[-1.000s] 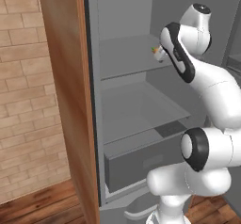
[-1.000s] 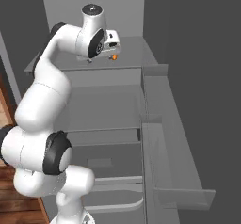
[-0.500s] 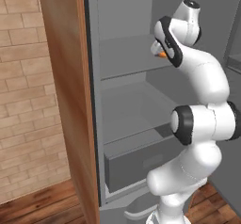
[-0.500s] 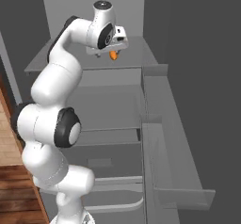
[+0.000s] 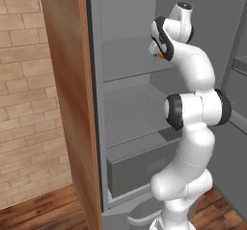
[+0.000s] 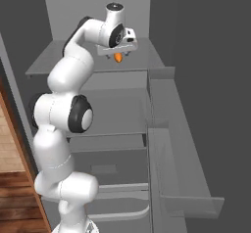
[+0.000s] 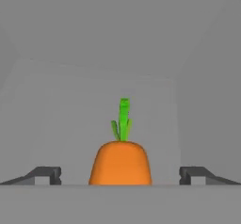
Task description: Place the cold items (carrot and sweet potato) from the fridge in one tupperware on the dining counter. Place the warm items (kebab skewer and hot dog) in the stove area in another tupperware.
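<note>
now the gripper (image 7: 120,173) had swung up to the fridge's (image 5: 130,55) top shelf (image 6: 73,60), jaws wide around the carrot (image 7: 120,164), not yet closed.

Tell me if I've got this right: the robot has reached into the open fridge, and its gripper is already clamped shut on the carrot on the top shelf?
Not quite. The gripper isn't clamped: in the hand view its fingertips stand wide apart on either side of the carrot, with clear gaps. The rest holds: the arm reaches into the open fridge at the top shelf.
</note>
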Robot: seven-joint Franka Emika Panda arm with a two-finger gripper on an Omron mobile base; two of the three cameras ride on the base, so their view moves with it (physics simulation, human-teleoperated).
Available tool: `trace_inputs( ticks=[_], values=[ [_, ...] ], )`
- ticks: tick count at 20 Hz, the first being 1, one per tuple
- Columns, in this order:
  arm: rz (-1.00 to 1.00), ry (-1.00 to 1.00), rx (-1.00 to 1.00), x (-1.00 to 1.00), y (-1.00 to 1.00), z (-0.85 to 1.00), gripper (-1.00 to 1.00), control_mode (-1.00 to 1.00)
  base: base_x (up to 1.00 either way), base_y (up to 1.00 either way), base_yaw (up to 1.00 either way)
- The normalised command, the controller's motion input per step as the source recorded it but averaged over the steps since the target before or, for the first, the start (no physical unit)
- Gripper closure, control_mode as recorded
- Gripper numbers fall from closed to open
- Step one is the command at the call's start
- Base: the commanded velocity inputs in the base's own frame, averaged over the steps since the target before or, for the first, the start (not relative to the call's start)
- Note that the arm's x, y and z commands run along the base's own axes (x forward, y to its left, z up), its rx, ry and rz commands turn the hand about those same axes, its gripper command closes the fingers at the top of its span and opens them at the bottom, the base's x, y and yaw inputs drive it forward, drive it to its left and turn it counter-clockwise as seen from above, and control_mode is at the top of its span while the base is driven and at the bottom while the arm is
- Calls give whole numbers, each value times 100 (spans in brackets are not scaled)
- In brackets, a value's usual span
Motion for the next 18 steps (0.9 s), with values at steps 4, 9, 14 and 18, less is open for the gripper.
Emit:
trace_inputs(
  ticks=[4, 9, 14, 18],
  values=[
    [0, 11, 0, 67, -12, -14, -100, -100, 0, 0, 0],
    [0, 3, 0, 14, -11, -12, -100, -100, 0, 0, 0],
    [0, -2, 0, -13, -16, -10, -100, -100, 0, 0, 0],
    [0, -2, 0, -14, -10, -14, -100, -100, 0, 0, 0]
  ],
)
